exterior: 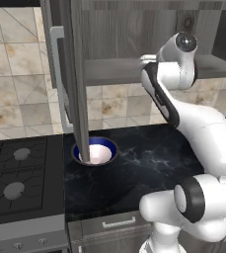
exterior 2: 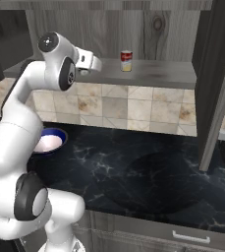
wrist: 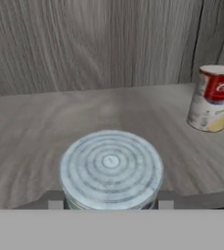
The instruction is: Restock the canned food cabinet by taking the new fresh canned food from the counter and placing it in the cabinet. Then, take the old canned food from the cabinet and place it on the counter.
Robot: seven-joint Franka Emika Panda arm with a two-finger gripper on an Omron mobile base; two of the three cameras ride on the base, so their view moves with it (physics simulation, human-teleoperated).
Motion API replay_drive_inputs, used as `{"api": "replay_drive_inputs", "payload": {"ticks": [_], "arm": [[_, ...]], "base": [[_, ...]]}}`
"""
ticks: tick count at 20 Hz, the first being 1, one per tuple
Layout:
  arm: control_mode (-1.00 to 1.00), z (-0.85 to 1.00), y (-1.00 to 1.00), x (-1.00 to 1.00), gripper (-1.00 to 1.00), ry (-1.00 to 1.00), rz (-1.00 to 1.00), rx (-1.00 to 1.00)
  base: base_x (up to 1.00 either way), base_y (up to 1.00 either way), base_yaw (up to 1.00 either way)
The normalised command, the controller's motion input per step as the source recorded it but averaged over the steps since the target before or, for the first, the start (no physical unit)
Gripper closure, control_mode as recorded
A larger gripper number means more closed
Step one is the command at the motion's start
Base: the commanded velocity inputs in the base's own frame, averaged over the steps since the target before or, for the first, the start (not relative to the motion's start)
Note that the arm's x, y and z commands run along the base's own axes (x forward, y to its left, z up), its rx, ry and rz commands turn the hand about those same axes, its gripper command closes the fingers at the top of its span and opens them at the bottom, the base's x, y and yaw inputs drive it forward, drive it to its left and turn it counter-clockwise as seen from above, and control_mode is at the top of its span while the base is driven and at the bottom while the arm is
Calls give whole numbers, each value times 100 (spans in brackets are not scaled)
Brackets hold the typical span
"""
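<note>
The old canned food (wrist: pixel 111 168), with its ringed silvery top, sits right under the hand on the cabinet shelf (wrist: pixel 30 141). My gripper (wrist: pixel 110 204) is shut on it, with a fingertip against each side. In the right base view the gripper (exterior 2: pixel 84 70) reaches onto the left end of the shelf (exterior 2: pixel 158 74) and hides that can. The new fresh canned food (wrist: pixel 215 97), red above and white below, stands upright on the same shelf to the right, apart from the hand (exterior 2: pixel 126 61). The black counter (exterior 2: pixel 148 172) lies below the cabinet.
The left cabinet door (exterior: pixel 77 74) hangs open with its silver bar handle (exterior: pixel 57 79). The right door (exterior 2: pixel 217 98) is open too. A blue bowl (exterior: pixel 95 151) rests on the counter beside the gas stovetop (exterior: pixel 20 173).
</note>
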Motion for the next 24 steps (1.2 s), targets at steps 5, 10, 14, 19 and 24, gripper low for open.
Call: {"api": "replay_drive_inputs", "payload": {"ticks": [5, 10, 14, 19, 24], "arm": [[-100, 35, -37, -100, 100, 0, 16, 3], [-100, 30, -40, -100, 100, 0, 19, 2], [-100, -33, -21, -100, 100, 3, 13, -1], [-100, -94, 0, -79, 100, 23, 9, -11], [-100, -100, 0, -7, 100, 28, 8, -5]], "base": [[0, 0, 0], [0, 0, 0], [0, 0, 0], [0, 0, 0], [0, 0, 0]]}}
